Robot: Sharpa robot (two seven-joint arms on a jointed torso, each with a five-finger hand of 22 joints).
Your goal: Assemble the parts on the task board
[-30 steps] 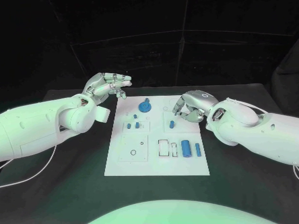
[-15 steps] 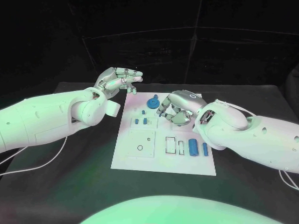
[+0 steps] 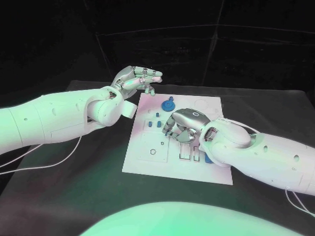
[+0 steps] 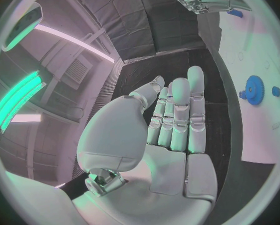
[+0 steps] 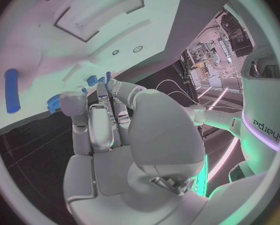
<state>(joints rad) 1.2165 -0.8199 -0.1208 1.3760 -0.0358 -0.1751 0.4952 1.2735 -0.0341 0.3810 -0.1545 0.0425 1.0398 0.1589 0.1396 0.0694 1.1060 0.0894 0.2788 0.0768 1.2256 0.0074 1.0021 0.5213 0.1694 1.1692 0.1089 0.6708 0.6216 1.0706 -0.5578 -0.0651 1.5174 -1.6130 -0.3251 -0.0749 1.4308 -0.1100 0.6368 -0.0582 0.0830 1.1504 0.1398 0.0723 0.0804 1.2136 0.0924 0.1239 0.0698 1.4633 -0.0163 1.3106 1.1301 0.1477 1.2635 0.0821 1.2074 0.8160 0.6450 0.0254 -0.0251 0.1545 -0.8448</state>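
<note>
Landmark: task board (image 3: 144, 162), the white plate in the middle of the black counter (image 3: 72, 196).
Parts: a blue gear (image 3: 168, 105) sits near the board's far edge; small blue pieces (image 3: 153, 124) lie just nearer than the gear; a blue cylinder (image 5: 12, 90) lies on the board close to the right robot hand.
Right robot hand (image 3: 183, 126): low over the middle of the board, fingers curled in; whether they pinch a part I cannot tell.
Left robot hand (image 3: 138, 80): raised off the board's far left corner, part open with the thumb apart from the fingers, nothing visibly in them.
Step in hand: likely the right robot hand picking or seating a small part mid-board.
Doing it well: lower slowly, keep the fingertips square to the board, avoid nudging the neighbouring blue pieces, and keep the left robot hand clear of the gear.
Change from one second ago: the camera has shifted; allowing for that, the right robot hand has gone from the board's right edge to its centre, now covering the cylinder's area.
</note>
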